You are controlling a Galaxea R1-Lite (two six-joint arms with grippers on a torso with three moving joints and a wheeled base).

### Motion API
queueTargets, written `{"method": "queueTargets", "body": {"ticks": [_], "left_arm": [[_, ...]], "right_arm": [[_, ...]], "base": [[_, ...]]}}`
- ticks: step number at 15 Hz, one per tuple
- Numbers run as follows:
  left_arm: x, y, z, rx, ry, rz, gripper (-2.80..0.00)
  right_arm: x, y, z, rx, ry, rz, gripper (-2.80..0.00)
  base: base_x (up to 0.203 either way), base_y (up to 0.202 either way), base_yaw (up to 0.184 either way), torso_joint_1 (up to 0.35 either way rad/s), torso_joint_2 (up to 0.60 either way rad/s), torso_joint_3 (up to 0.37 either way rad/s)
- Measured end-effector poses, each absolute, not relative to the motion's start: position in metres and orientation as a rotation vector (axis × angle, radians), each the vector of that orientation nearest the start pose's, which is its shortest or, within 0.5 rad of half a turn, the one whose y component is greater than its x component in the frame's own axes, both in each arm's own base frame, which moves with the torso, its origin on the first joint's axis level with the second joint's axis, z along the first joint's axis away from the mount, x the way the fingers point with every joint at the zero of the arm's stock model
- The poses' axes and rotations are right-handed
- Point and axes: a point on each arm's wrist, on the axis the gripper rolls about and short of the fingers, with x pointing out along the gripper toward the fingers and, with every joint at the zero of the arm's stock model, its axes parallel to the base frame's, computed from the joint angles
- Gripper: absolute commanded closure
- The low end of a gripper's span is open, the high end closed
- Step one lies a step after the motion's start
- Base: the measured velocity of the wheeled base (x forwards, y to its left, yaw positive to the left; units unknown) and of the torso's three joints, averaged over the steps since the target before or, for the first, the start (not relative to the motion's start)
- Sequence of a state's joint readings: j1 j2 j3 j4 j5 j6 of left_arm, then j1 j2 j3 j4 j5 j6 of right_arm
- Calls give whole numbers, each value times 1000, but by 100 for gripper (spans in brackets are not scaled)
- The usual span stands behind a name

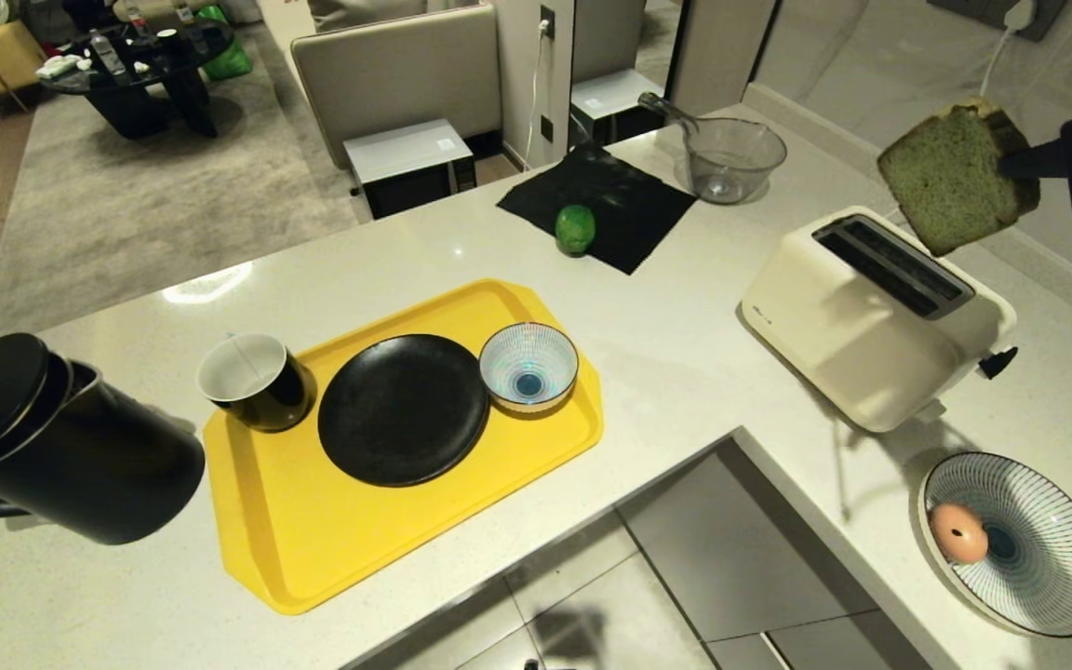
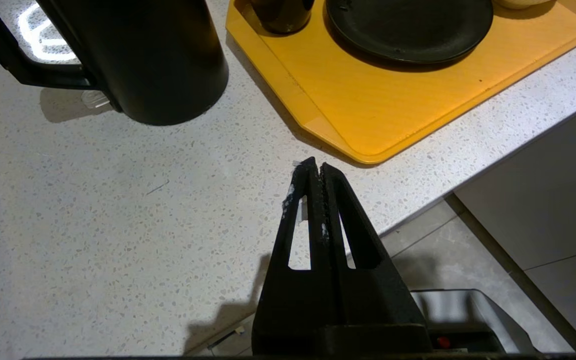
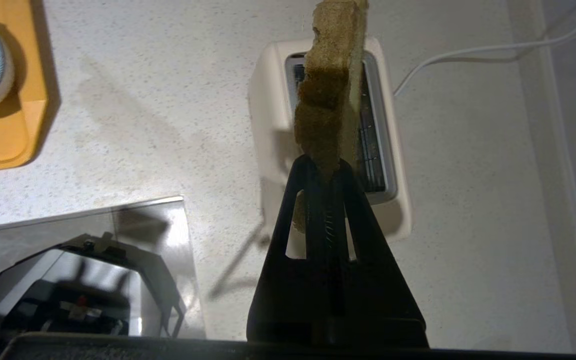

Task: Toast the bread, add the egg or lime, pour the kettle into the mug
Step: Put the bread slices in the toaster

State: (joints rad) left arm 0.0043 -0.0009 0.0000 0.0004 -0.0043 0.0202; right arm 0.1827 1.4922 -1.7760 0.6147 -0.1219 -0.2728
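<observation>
Bread [image 1: 950, 177]: you've got it pinched at one edge by the right gripper [image 1: 1025, 166], held in the air above the toaster [image 1: 871, 316], tilted; edge-on over the slots in the right wrist view.
Right gripper: fingers clamped on the slice, arm coming in from the right edge of the head view.
Left gripper [image 2: 316, 169]: fingers pressed together, nothing between them; your idle arm sits over the counter [image 2: 118, 215] edge, near the tray [image 1: 313, 549] corner and the kettle [image 1: 61, 447].
Kettle: on the counter, just left of the tray.
Mug [image 1: 255, 381]: on the tray's left end, beside the black plate [image 1: 403, 409].
Striped bowl [image 1: 529, 366]: on the tray, right of the plate.
Lime [image 1: 574, 229]: on the black cloth [image 1: 629, 205], far side of the counter.
Egg [image 1: 957, 532]: in the large striped bowl [image 1: 1048, 558], near right, in front of the toaster.
Glass jug [image 1: 731, 158]: beside the cloth.
</observation>
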Motion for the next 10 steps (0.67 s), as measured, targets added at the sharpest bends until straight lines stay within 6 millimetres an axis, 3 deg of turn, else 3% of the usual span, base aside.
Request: {"method": "queueTargets", "body": {"ticks": [4, 10], "left_arm": [[-23, 0, 75, 19, 0, 0, 0], [-23, 0, 75, 32, 2, -8, 0]], "right_arm": [[227, 33, 386, -329, 331, 86, 0], [223, 30, 385, -324, 334, 77, 0]], "base": [[0, 0, 0, 0, 0, 0], [0, 0, 0, 0, 0, 0]]}}
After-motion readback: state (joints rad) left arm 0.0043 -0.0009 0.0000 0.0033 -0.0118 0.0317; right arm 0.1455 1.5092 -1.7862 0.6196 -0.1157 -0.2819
